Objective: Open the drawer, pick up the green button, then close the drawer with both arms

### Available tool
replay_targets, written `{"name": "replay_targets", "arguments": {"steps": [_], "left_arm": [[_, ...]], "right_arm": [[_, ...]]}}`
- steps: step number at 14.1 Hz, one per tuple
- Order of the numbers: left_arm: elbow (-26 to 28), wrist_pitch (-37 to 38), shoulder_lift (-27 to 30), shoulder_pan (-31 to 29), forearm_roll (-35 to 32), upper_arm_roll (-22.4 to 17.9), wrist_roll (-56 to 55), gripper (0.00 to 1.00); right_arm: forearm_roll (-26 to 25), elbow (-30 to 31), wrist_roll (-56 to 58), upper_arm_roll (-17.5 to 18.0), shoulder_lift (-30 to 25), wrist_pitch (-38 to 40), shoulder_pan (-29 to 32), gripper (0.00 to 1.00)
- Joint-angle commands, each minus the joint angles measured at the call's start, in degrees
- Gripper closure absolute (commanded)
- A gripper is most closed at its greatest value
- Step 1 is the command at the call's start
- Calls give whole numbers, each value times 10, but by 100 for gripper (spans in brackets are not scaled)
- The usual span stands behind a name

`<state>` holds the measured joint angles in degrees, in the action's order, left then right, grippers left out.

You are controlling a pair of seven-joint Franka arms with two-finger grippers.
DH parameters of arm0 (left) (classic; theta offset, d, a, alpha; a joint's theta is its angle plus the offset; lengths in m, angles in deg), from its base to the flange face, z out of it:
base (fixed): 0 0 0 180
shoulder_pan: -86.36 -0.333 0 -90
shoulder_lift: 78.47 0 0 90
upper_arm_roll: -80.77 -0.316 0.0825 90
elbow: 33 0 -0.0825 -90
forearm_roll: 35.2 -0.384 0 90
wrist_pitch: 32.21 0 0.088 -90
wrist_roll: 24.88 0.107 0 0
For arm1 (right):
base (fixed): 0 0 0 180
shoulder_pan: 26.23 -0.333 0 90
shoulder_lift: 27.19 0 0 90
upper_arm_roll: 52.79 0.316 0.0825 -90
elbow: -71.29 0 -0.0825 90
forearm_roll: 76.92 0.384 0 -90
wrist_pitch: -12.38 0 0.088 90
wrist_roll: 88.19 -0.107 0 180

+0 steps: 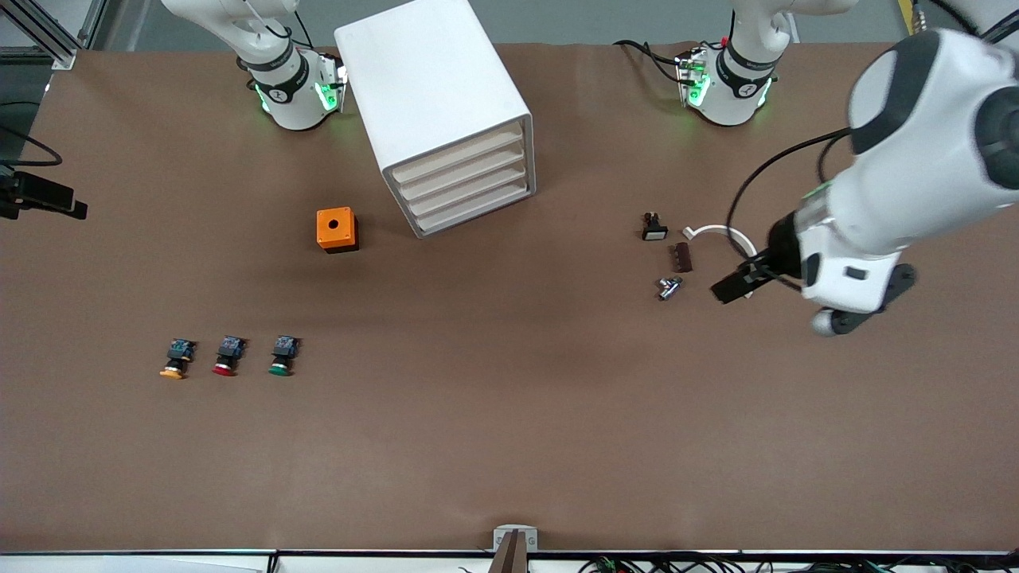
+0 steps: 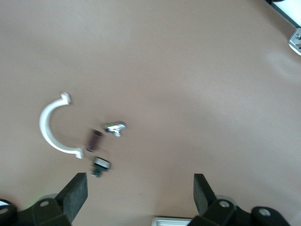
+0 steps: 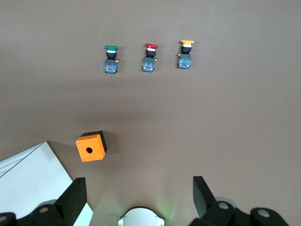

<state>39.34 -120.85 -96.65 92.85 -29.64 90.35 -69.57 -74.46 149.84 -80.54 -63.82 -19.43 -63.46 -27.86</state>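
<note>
- Drawer [image 1: 470, 194] fronts are showing as four stacked cream trays in the white cabinet [image 1: 434, 95], all pushed in flush; the cabinet is sitting between the two arm bases, well apart from the left gripper and toward the right arm's end of the table from it.
- Both white arms are staying clear of the cabinet: the left arm [image 1: 915, 151] is reaching out over its own end of the table, while only the base and gripper of the right arm [image 1: 286, 91] are showing in the front view.
- Left gripper [image 1: 736, 282] is hanging with its fingers [image 2: 75, 193] spread wide and nothing between them, over bare table just beside a cluster of small parts.
- Right gripper [image 3: 138, 195] is holding its fingers spread apart and empty, looking down on the orange box [image 3: 91, 146] and a corner of the cabinet, well apart from it.
- Orange box with its round hole is lying beside the cabinet, toward the right arm's end.
- White curved clip [image 2: 54, 126], a dark brown piece [image 2: 94, 139], a small metal part [image 2: 115, 127] and a black-bodied part [image 2: 100, 165] are lying close together under the left gripper's view.
- Green-capped button [image 3: 111, 59] is lying on the open table, not in any drawer, well apart from the right gripper, in a row with the red-capped button [image 3: 150, 57] and the orange-capped button [image 3: 185, 54].
</note>
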Motion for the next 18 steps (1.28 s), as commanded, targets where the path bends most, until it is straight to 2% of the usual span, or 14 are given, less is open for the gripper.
{"name": "replay_targets", "arguments": {"steps": [1, 3, 6, 8, 12, 16, 18], "left_arm": [[20, 13, 34, -54, -10, 4, 86, 1], [21, 44, 44, -95, -16, 4, 155, 1], [27, 91, 61, -117, -41, -8, 271, 1], [34, 105, 74, -109, -47, -50, 347, 1], [83, 105, 118, -89, -46, -122, 454, 1], [138, 93, 159, -18, -46, -218, 521, 1], [187, 61, 193, 0, -47, -229, 521, 1]], "right_arm": [[3, 3, 7, 8, -20, 2, -4, 0], [3, 20, 6, 10, -39, -12, -11, 0], [3, 80, 5, 42, -83, -47, 21, 0], [3, 107, 0, 43, -105, -57, 22, 0], [3, 109, -19, 43, -116, -49, 19, 0], [3, 108, -35, 51, -121, -47, 13, 0], [3, 107, -33, 54, -120, -49, 15, 0]]}}
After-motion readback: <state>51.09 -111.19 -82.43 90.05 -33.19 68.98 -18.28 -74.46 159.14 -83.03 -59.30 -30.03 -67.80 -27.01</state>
